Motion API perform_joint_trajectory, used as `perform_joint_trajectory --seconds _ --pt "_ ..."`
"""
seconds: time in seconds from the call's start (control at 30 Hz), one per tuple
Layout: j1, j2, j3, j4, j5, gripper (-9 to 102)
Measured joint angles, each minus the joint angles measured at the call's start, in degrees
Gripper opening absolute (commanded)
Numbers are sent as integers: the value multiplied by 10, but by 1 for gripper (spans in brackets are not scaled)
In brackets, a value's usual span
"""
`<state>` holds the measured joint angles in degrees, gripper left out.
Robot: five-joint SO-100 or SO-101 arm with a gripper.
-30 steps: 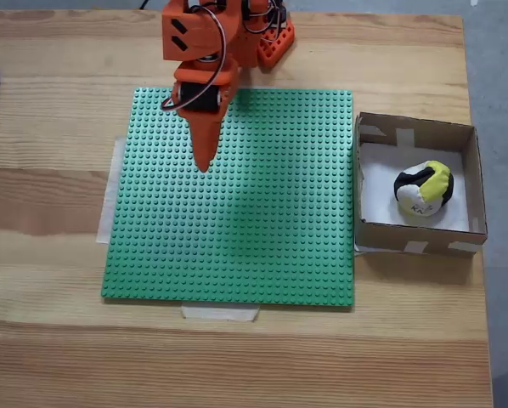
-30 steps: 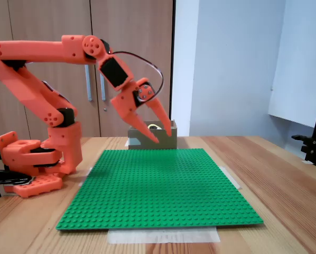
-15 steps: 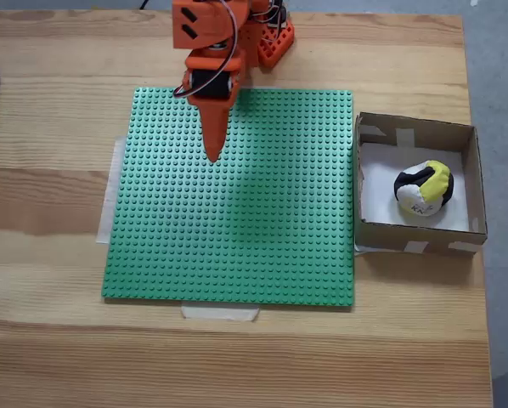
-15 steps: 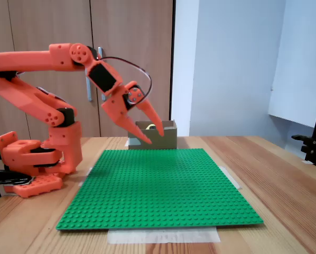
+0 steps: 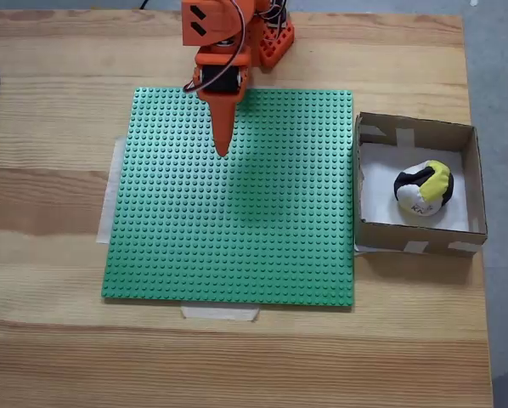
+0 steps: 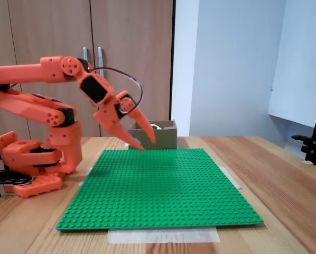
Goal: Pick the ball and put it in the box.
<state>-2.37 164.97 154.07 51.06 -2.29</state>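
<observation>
Arm (image 6: 52, 90) retracted; fingers (image 6: 147, 133) apart; one ball (image 5: 423, 189) in one box (image 5: 415, 236)

Since a second ago the orange arm (image 6: 52, 100) has folded back toward its base: in a fixed view the gripper (image 5: 222, 149) has slid up and to the right over the green baseplate (image 5: 237, 221), and in a fixed view the gripper (image 6: 146, 144) now sits lower and further left, jaws parted

Orange plastic arm (image 6: 36, 100) w/ black servos, thin dark cable loop, pointed hand (image 6: 146, 144).
</observation>
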Motion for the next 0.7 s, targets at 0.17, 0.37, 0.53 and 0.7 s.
perform_joint_trajectory --seconds 0.17,0.37,0.53,0.7 --pt "-1 36 33 -6 -7 14" --pt "-1 64 54 -12 -14 14" --pt "-8 88 76 -17 -14 14" --pt "-7 108 93 -31 -14 14"
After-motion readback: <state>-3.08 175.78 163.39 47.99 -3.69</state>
